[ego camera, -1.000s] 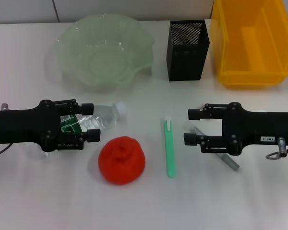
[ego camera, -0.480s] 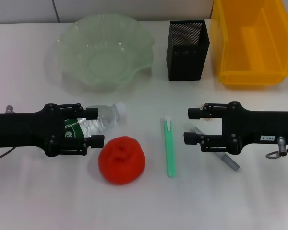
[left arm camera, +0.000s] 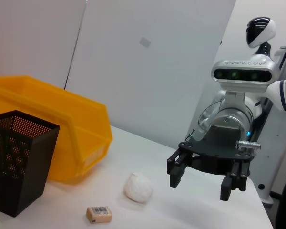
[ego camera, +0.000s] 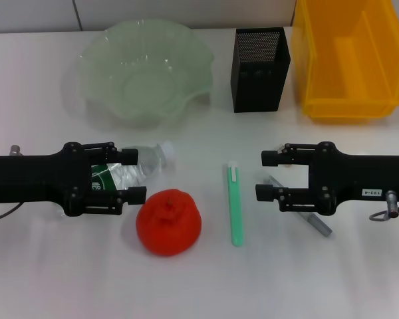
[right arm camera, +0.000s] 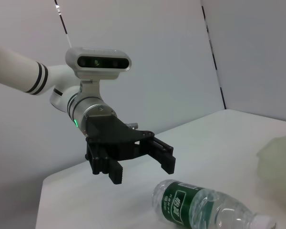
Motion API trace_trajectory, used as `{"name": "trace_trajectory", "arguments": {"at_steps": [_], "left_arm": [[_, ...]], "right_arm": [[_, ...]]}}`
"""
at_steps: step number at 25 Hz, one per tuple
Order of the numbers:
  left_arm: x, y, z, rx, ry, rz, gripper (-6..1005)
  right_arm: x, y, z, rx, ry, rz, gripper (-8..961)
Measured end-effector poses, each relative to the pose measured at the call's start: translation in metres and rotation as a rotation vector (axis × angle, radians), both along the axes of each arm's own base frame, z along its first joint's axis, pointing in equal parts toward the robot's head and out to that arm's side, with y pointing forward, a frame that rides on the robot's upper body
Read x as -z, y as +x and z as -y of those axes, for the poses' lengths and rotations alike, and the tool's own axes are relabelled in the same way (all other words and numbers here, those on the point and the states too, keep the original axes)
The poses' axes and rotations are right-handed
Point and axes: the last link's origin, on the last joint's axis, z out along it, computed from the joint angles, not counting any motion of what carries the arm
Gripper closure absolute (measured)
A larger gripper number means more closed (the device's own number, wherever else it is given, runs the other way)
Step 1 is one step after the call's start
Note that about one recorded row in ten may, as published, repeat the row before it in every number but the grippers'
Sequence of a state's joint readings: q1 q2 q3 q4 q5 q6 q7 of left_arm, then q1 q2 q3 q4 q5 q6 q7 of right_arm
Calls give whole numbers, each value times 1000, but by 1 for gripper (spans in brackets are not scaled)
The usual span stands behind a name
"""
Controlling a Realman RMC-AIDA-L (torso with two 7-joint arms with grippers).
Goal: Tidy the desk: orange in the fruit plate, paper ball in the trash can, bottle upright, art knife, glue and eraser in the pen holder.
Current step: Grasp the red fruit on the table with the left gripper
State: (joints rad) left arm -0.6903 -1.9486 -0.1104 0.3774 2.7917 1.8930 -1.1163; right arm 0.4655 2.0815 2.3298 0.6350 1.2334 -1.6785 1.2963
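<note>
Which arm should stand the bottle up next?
The left. Its open pincer hangs over the bottle, which lies on its side on the table. The right pincer, also open, is across the desk by the green knife, with the orange in between.

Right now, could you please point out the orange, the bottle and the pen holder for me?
orange (ego camera: pixel 168 222), head view, middle of its top.
bottle (right arm camera: pixel 205 206), right wrist view, on its body beside the green label.
pen holder (ego camera: pixel 260 73), head view, on its front mesh wall.
</note>
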Motion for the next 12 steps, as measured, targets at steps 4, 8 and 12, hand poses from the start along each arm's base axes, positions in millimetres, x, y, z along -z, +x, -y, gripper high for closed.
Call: {"name": "trace_trajectory", "arguments": {"at_steps": [4,8,12], "left_arm": [[0,1,-1,5,-5,-4,202],[4,4,-1,21,-24,-13,202],[4,4,-1,21,-24,-13,202]], "right_arm": [[0,1,1,4,1,-1,273],[-1,1,1,12,0,-1,273],[0,1,1,11,-6,-2,273]]}}
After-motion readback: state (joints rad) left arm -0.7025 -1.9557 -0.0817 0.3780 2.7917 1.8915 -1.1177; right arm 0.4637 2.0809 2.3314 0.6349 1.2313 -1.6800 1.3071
